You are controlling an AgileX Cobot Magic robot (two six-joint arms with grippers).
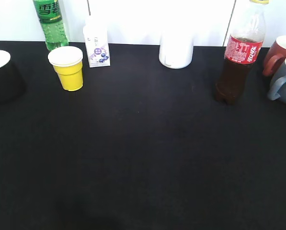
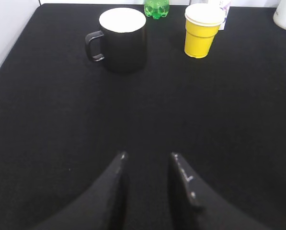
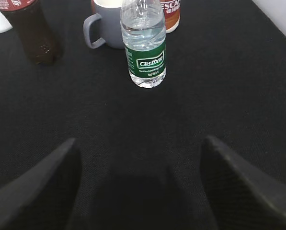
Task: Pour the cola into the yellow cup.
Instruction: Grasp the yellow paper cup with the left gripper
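Worktop (image 1: 143, 158): black cloth, white wall behind.

Cola (image 1: 239, 57): upright at the right rear, yellow cap on, dark drink filling the lower part; just left of a red mug (image 1: 278, 53) and a grey-blue mug (image 1: 285, 80).

Yellow cup (image 1: 69, 68): upright at the left rear, in front of a green soda bottle (image 1: 51, 24), beside a small carton (image 1: 97, 47); well apart from the cola.

Black mug (image 2: 120, 39): left of the cup, handle to the left.

Water bottle (image 3: 143, 43): green label, upright, ahead of my right arm.

White container (image 1: 176, 50): rear centre.

My left end effector (image 2: 147, 165): fingers narrowly parted, empty, above bare cloth.

My right end effector (image 3: 138, 163): spread wide, empty.
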